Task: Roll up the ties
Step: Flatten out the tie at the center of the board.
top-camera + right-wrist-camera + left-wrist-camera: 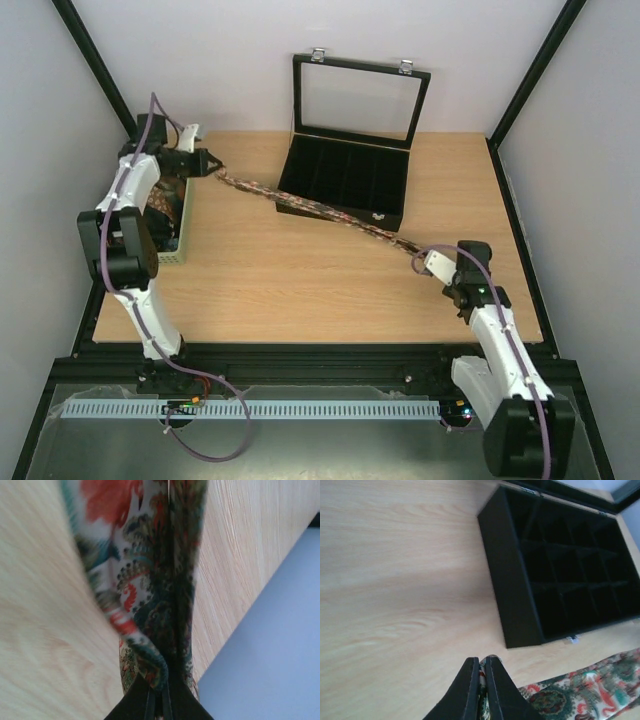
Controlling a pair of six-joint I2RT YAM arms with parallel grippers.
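My left gripper and right gripper each clamp one end of the tie, stretched straight between them.

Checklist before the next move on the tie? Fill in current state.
1. The left gripper shut on the tie: ok.
2. The right gripper shut on the tie's other end: ok.
3. Tie stretched between both arms without sag: ok.
4. Tie free of twists: cannot tell.
5. Tie free of the case: cannot tell; it crosses the front edge in the top view.
6. The lid open: ok.
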